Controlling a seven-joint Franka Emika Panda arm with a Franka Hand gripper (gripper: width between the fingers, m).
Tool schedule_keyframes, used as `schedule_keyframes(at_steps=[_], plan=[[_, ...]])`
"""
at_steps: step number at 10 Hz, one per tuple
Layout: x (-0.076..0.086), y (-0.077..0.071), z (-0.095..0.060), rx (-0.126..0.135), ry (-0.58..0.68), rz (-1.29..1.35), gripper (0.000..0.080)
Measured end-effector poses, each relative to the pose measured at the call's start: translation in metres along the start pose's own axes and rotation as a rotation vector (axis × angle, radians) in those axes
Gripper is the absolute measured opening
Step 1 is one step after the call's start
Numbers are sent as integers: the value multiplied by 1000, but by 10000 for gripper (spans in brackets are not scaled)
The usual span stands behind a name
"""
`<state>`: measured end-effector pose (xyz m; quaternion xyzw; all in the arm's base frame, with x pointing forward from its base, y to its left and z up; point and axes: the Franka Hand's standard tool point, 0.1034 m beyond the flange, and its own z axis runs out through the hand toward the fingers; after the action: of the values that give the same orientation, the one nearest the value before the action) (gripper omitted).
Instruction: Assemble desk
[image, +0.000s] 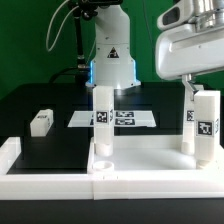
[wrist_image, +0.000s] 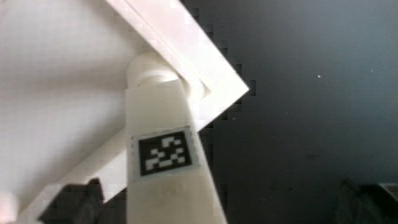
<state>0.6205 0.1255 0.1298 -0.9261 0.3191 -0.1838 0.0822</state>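
Pincer (image: 193, 92) released, jaws wide about the upright white tagged plastic leg block (image: 205, 125) in the white rimmed panel's (image: 150, 172) corner; a brushing jaw may tilt or unseat it.

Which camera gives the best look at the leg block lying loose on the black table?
The exterior view. The loose leg block lies whole and unblocked on the black table, at that view's left. The wrist view shows none of it, only a tagged leg at the panel.
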Motion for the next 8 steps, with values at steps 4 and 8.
schedule_keyframes(at_steps=[4, 8], plan=[[42, 37, -14, -135, -457, -1, 648], [36, -14, -4, -78, -344, 75, 648]])
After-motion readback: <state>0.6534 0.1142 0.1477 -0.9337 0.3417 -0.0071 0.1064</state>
